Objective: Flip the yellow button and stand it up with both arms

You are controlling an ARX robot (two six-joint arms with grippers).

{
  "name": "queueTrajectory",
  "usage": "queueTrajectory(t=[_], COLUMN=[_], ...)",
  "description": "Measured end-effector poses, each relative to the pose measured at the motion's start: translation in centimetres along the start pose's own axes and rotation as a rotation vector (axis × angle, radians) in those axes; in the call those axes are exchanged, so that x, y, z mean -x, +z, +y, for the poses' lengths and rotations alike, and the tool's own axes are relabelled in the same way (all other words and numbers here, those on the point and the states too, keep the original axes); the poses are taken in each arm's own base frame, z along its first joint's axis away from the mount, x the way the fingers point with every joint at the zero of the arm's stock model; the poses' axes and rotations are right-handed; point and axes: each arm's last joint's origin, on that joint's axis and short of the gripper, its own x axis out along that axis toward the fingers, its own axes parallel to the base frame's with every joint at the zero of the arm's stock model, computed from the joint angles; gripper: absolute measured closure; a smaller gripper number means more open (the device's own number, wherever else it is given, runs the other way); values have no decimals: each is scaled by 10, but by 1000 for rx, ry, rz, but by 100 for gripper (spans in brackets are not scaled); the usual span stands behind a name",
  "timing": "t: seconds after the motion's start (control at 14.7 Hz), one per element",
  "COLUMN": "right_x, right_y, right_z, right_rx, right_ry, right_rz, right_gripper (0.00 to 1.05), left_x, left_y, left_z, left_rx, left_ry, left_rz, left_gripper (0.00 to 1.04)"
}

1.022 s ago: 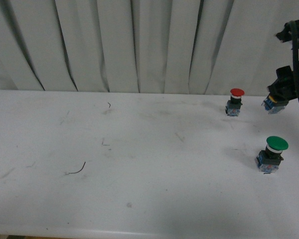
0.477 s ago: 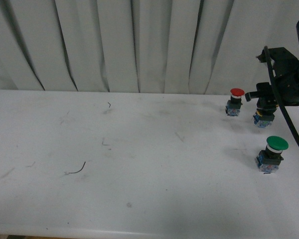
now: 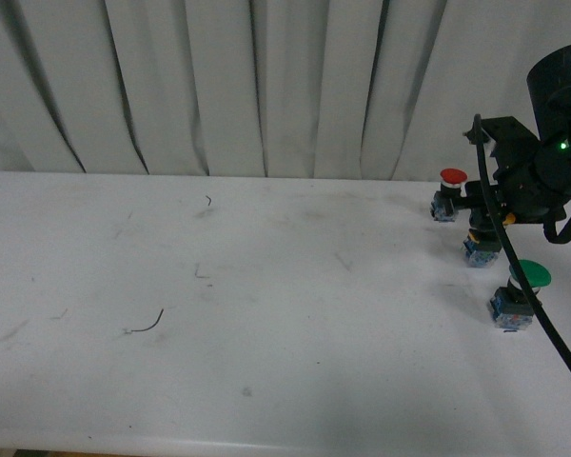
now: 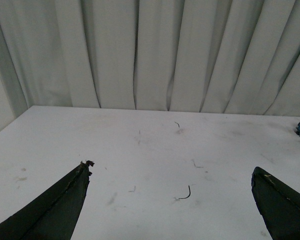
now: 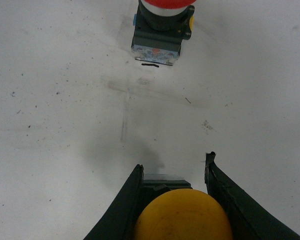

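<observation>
Yellow button [image 5: 182, 215], cap up, is pinched between the fingers [image 5: 122, 205] of the right gripper [image 5: 174, 167] with its base close to the white table [image 5: 50, 100], short of the red button [image 5: 162, 30] farther on, so I judge it should be lowered straight and level, then released slowly so it stands.

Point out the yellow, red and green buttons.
yellow button [image 5: 182, 215], right wrist view, on its cap, between the fingers.
red button [image 3: 452, 176], front view, on its cap.
green button [image 3: 533, 276], front view, on its cap.
</observation>
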Motion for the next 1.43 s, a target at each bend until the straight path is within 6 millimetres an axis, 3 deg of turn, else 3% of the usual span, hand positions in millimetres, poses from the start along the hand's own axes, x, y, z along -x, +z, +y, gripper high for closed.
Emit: queueTrajectory(t=[0.27,0.95,1.16,1.29,1.43], right_x=[-1,-16,-18,-18,-17], right_y=[7,-2,-2,-2,0], right_z=[2,-2,-2,-2,-1], right_rx=[2,36,40,40,40], right_ry=[-8,-56,-51,-51,-36], right_rz=[-18,-5,-6,-11,-26], right_gripper=[70,70,35,6,6], left_x=[0,0,0,0,0], left_y=[0,0,0,0,0], left_z=[0,0,0,0,0], left_rx=[0,0,0,0,0], left_ry=[0,0,0,0,0], left_rz=[0,0,0,0,0], left_gripper=[7,7,7,7,7])
